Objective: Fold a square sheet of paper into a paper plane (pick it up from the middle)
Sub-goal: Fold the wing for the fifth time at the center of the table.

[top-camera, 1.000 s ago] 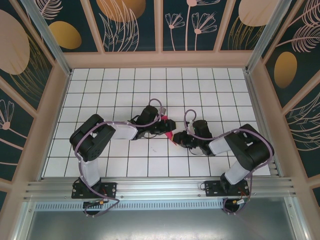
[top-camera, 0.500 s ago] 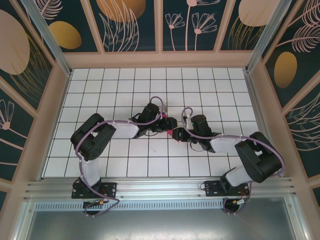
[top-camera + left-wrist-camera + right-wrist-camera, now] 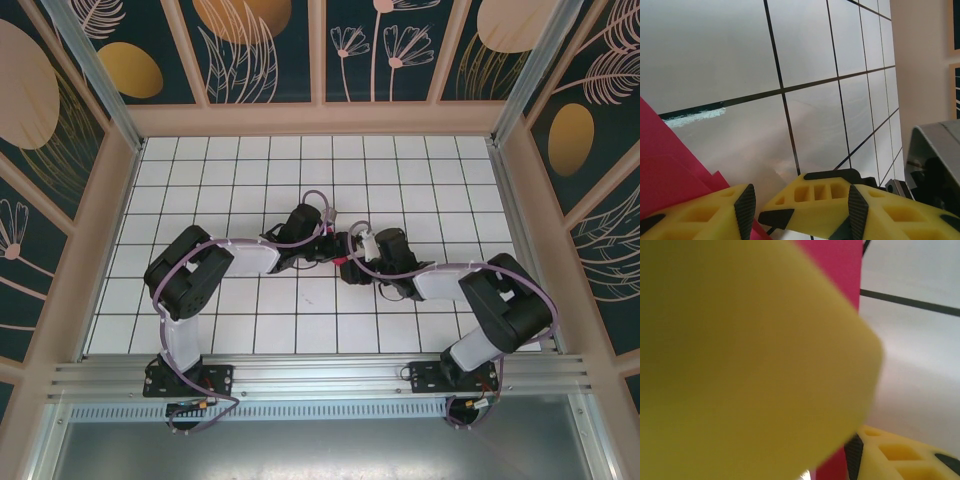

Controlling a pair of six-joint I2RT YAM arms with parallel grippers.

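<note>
The square sheet of paper [image 3: 344, 262], magenta-pink and creased, shows as a sliver between the two grippers at mid-table. In the left wrist view the paper [image 3: 667, 175] lies at lower left and runs under my left finger. My left gripper [image 3: 332, 244] is open, pads [image 3: 745, 210] wide apart. One yellow finger of the right gripper [image 3: 825, 197] sits in that gap with its pad bare. My right gripper [image 3: 353, 250] is open and tip to tip with the left. Its finger [image 3: 890, 455] stands beside a pink strip of the paper [image 3: 836, 270]. A blurred yellow mass hides the rest.
White tiled table [image 3: 250, 180] with black grid lines, walled by beige frames; right wall [image 3: 920, 60] is close in the left wrist view. The aluminium rail [image 3: 320, 375] carries both arm bases. A scuff mark [image 3: 695, 116] sits on a grid line.
My right gripper has swung up and left to meet the left gripper, and its jaws have parted. The left gripper crept slightly up. Less of the pink paper shows from above.
</note>
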